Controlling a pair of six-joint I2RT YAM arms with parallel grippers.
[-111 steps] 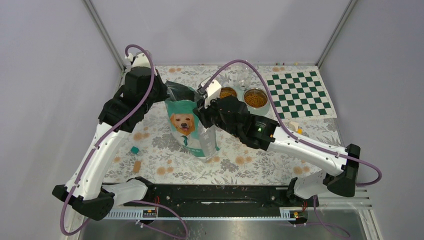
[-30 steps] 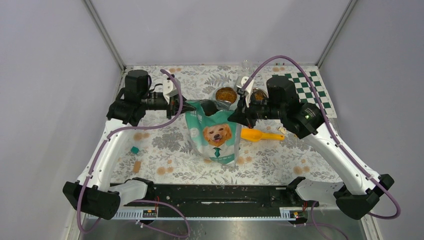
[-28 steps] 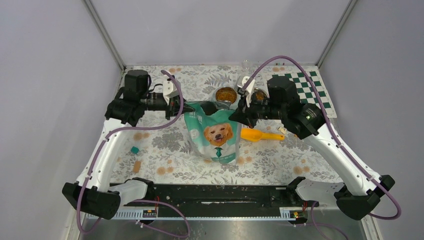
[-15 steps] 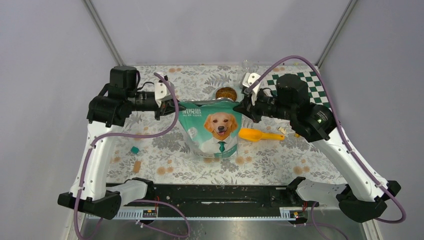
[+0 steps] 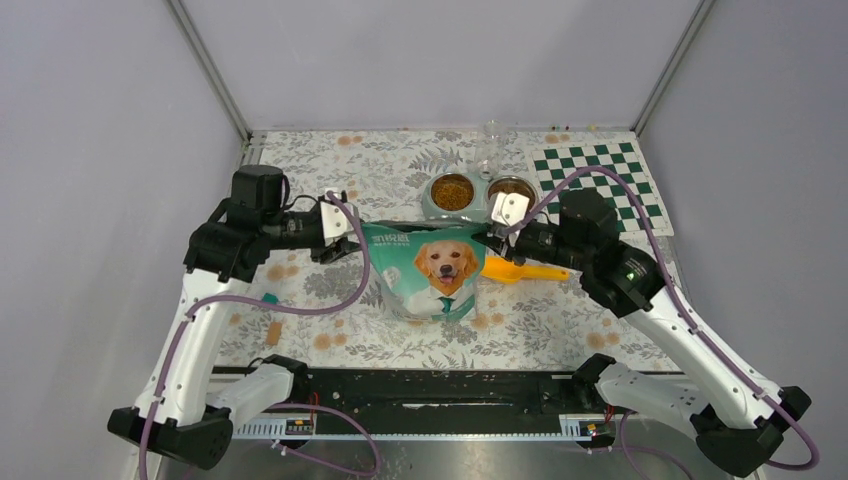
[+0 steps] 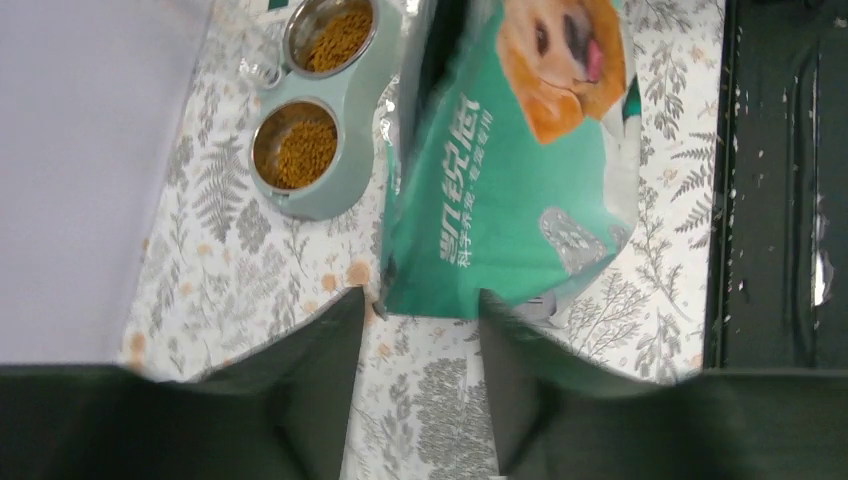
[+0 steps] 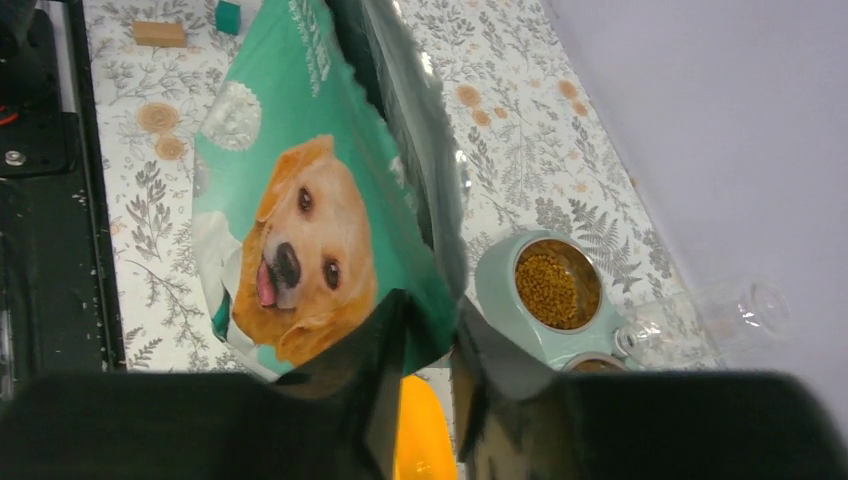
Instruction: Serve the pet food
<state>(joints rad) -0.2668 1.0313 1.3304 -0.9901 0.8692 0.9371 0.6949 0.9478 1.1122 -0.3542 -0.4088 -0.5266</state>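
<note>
Floral-cloth table: brown granular pet food fills two bowls; left gripper and right gripper parted.

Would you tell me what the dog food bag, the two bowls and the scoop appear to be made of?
The bag looks like glossy printed plastic film, with a silvery, foil-like lining showing at its open mouth. The bowls seem to be polished metal, judging by their reflective rims. They sit in a matte pale green holder, probably plastic. The scoop looks like smooth yellow-orange plastic.

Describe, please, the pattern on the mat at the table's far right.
Green-and-white checkerboard mat; top external view.
</note>
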